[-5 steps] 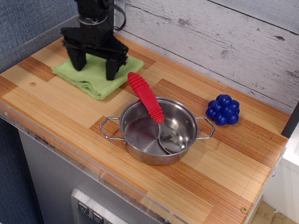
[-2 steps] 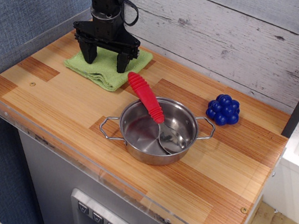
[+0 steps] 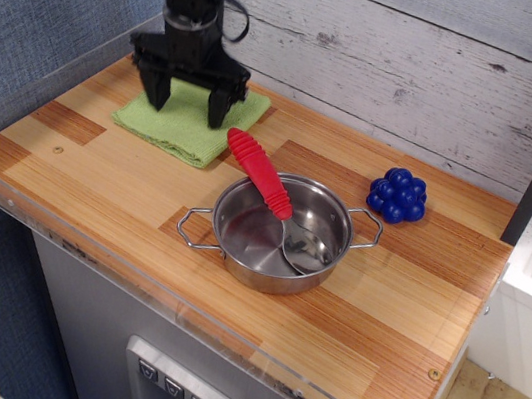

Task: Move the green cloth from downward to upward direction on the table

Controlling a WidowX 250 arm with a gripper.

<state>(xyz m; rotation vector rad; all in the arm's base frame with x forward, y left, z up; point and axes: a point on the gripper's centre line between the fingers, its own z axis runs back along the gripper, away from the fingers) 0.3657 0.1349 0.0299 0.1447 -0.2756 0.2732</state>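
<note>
Observation.image view: the green cloth lies flat at the far left of the table, close to the white plank wall. Above it the black gripper stands with jaws spread wide, fingertips over the cloth, holding nothing. Beside the cloth, a steel pot holds a red-handled spoon; a blue ball cluster sits well apart to the right.
</note>
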